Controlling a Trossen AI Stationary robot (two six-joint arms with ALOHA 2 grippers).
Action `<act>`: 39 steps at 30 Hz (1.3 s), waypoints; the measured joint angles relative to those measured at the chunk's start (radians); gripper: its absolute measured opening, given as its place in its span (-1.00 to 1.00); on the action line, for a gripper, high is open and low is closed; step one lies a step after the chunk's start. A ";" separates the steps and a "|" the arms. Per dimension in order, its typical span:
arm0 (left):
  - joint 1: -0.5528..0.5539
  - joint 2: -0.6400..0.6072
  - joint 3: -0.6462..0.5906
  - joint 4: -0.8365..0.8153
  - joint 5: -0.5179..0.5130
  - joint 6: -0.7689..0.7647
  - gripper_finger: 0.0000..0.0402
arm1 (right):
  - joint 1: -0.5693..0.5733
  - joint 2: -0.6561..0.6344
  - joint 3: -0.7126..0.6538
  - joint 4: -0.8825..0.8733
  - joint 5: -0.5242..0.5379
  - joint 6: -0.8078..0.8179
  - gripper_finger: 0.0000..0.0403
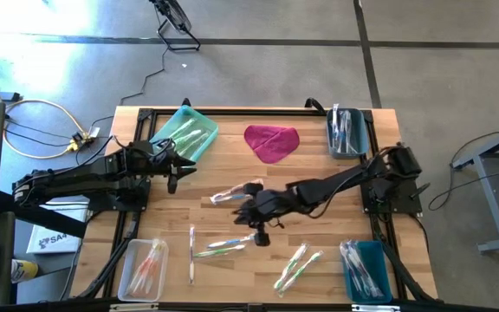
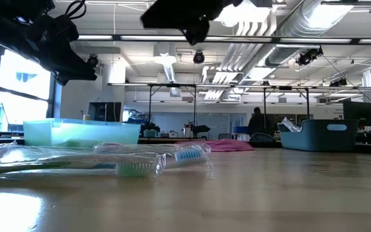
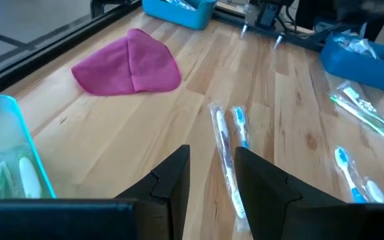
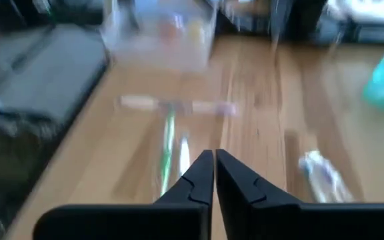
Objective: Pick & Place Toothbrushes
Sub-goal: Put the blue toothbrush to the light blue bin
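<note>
Presently, right fingers: the right gripper (image 1: 259, 234) hangs over the middle of the surface (image 1: 319, 208); in its wrist view the fingers (image 4: 197, 179) are clenched together with nothing between them.
Left fingers: the left gripper (image 1: 173, 172) waits beside the mint-green tray (image 1: 186, 133); its fingers (image 3: 176, 177) stand partly apart and bare, aimed at two wrapped brushes (image 3: 227, 150) lying on the wood.
Toothbrushes: several toothbrushes (image 1: 219, 246) lie loose on the surface just beside the right gripper, others near the front edge (image 1: 297, 267); more are sorted into the clear tray (image 1: 143, 267), the mint-green tray and the two blue bins (image 1: 346, 132).
Bystander: a magenta cloth (image 1: 272, 142) rests toward the back, well apart from the loose brushes.
Handling: I judge each brush light and stiff, but its clear wrapper looks slick and crinkly, apt to slide or skid away under a push.
Where to grip: likely across the handle's middle, fingers straddling it squarely, not pinching loose wrapper at an end.
</note>
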 joint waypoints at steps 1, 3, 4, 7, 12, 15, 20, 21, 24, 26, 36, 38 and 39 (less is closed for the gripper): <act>0.000 -0.001 0.000 -0.004 0.001 0.000 -0.42 | 0.003 0.027 0.034 -0.037 0.000 -0.003 -0.97; 0.000 0.000 0.000 -0.021 0.000 0.001 -0.42 | 0.004 0.069 0.091 -0.120 -0.001 -0.016 -0.98; 0.000 0.000 0.000 -0.020 0.000 0.006 -0.42 | 0.005 0.085 0.114 -0.176 -0.001 -0.018 -0.98; 0.000 0.000 0.000 -0.022 0.004 0.009 -0.42 | 0.004 0.129 0.169 -0.246 -0.027 -0.005 -0.98; 0.000 0.000 0.000 -0.036 0.004 0.004 -0.42 | 0.003 0.150 0.178 -0.285 -0.172 0.011 -0.98; 0.000 0.000 0.000 -0.047 0.003 0.005 -0.42 | 0.005 0.151 0.179 -0.277 -0.167 0.040 -0.98; 0.000 0.000 0.000 -0.052 0.003 0.009 -0.42 | 0.002 0.152 0.179 -0.305 -0.130 0.087 -0.98; 0.000 0.000 0.000 -0.057 0.003 0.009 -0.42 | 0.003 0.152 0.179 -0.314 -0.127 0.087 -0.96; 0.000 0.000 0.000 -0.069 0.002 0.010 -0.42 | 0.004 0.152 0.179 -0.351 -0.099 0.106 -0.84; 0.000 0.000 0.000 -0.069 0.002 0.010 -0.42 | 0.005 0.152 0.179 -0.371 -0.080 0.113 -0.71; 0.000 0.000 0.000 -0.068 0.002 0.010 -0.42 | 0.005 0.153 0.079 -0.355 -0.081 0.093 -0.18; 0.000 0.000 0.000 -0.068 0.002 0.010 -0.42 | 0.006 0.153 0.042 -0.322 -0.081 0.110 -0.16; 0.000 0.000 0.000 -0.068 0.002 0.010 -0.42 | 0.006 0.153 0.026 -0.299 -0.081 0.120 -0.16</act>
